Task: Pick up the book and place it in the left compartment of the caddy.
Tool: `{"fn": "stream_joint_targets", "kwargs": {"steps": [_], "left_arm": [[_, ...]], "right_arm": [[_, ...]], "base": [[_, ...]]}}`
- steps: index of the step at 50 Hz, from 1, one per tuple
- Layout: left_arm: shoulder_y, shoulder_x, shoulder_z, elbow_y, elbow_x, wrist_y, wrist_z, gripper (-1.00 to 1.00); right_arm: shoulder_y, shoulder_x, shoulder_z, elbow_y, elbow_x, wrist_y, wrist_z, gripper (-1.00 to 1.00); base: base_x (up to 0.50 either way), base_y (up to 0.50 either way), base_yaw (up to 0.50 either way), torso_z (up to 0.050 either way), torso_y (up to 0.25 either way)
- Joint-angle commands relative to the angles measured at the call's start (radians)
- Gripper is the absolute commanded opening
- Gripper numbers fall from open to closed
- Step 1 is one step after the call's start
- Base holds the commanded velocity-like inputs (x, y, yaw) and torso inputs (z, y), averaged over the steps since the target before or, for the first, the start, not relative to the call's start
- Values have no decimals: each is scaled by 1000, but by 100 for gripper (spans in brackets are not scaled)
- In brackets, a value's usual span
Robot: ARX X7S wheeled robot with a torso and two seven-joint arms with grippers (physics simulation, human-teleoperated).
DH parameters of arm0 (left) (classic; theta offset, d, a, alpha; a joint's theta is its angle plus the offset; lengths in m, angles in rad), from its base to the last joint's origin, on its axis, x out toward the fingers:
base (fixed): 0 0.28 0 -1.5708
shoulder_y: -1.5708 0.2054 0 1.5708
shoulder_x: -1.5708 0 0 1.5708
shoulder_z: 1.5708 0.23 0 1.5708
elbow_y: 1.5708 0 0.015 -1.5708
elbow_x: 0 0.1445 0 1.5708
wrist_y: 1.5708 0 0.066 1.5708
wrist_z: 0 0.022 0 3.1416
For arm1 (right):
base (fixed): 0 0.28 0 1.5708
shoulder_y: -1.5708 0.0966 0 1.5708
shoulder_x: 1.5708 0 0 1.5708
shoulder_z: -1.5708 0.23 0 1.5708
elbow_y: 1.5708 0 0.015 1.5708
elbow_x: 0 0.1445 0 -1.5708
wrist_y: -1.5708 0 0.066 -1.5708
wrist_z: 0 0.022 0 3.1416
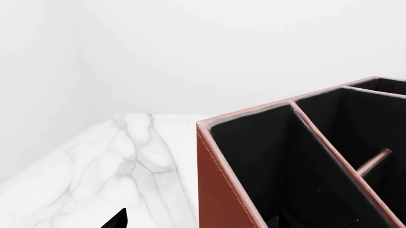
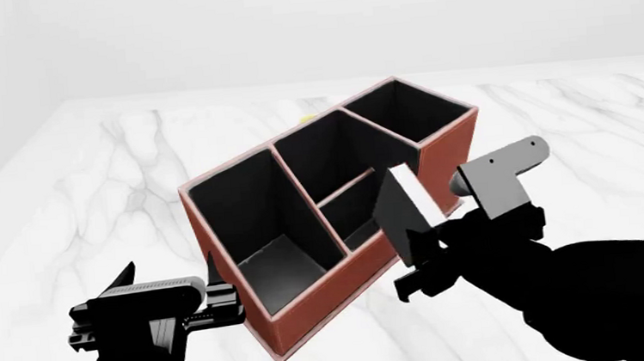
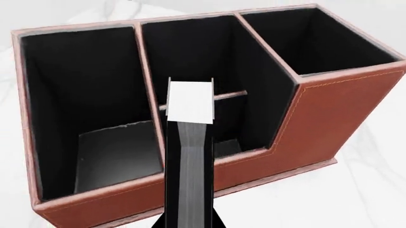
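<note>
Held upright in the right pincer [image 2: 421,263]: small thin book with black cover and white page edges [image 2: 400,211], raised off the white marble surface [image 2: 92,181], pinched at its lower end between the dark fingers. In the head view, poised at the near long wall of the reddish-brown leather-like rectangular caddy with black interior and pale rim [image 2: 343,295], in line with the two small divided middle sections, not over the long black-walled left compartment [image 2: 259,224]. In the right wrist view, book [image 3: 188,156] seen edge-on, white page end uppermost, standing in front of the caddy [image 3: 330,123] and overlapping the middle sections; left compartment [image 3: 89,109] off to one side, its grey floor bare.

Caddy resting on the surface at a slant, left end nearer, taller square end section farther and to the right. Something small and yellow just visible behind its far wall; too hidden to identify.

Left pincer [image 2: 176,300] low at the near left, just beside the caddy's near left corner, dark fingers pointing toward it, spread wide apart. In the left wrist view, two dark finger tips, spread wide apart, at the bottom frame edge, next to the caddy's stitched corner [image 1: 219,190] and the marble surface [image 1: 114,161], with the open left compartment [image 1: 266,161] close by.
</note>
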Motion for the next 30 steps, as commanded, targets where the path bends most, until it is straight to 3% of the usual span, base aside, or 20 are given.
{"fn": "stream_joint_targets", "kwargs": {"steps": [1, 9, 20, 30], "left_arm": [[-4, 18, -28, -7, 0, 3, 26, 100], [-6, 16, -26, -7, -4, 3, 24, 100], [2, 11, -28, -13, -8, 15, 22, 100], [3, 8, -24, -19, -11, 21, 21, 100]], "right_arm": [[226, 21, -72, 60, 537, 21, 306, -100], [350, -68, -186, 201, 505, 11, 268, -100], [446, -187, -375, 409, 133, -96, -58, -100], [479, -253, -538, 572, -96, -262, -248, -100]], "base": [[0, 0, 0, 0, 0], [0, 0, 0, 0, 1], [0, 0, 0, 0, 1], [0, 0, 0, 0, 1]]}}
